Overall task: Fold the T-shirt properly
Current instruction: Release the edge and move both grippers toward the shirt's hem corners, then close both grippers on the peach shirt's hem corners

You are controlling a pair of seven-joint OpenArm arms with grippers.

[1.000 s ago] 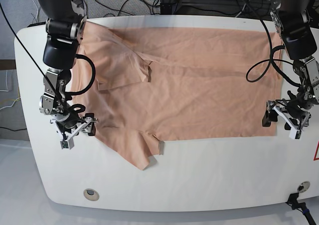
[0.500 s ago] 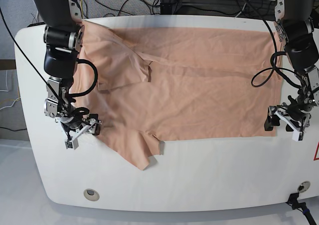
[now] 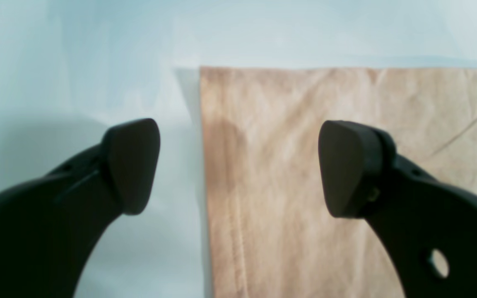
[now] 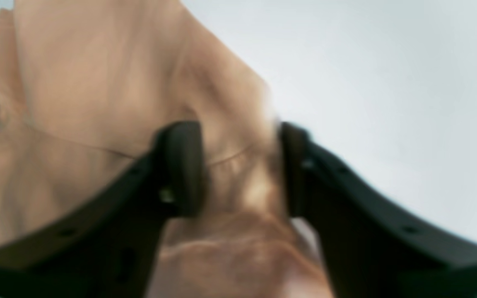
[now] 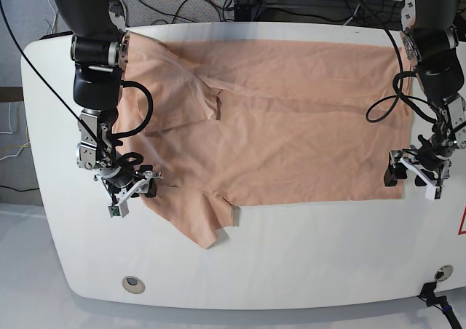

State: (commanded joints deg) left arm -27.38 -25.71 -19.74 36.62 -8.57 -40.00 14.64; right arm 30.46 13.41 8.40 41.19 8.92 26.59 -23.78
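The peach-pink T-shirt (image 5: 277,125) lies spread flat on the white table (image 5: 313,256), with one sleeve folded onto the body and the other sleeve (image 5: 207,223) pointing at the front edge. No smiley print shows. My right gripper (image 5: 132,191) is at the shirt's left edge. In the right wrist view it (image 4: 238,165) is half closed, with a raised ridge of cloth (image 4: 97,103) between its fingers and a gap still showing. My left gripper (image 5: 413,177) is open at the shirt's right front corner. In the left wrist view it (image 3: 238,165) straddles the hem edge (image 3: 325,165).
Cables hang over the table's back edge (image 5: 218,1). Round holes sit in the tabletop at the front left (image 5: 132,284) and front right (image 5: 439,273). A red mark (image 5: 461,223) shows at the right edge. Bare table lies in front of the shirt.
My right gripper has moved right, from beside the shirt onto its left edge, and its fingers have narrowed around the cloth. My left gripper has barely shifted.
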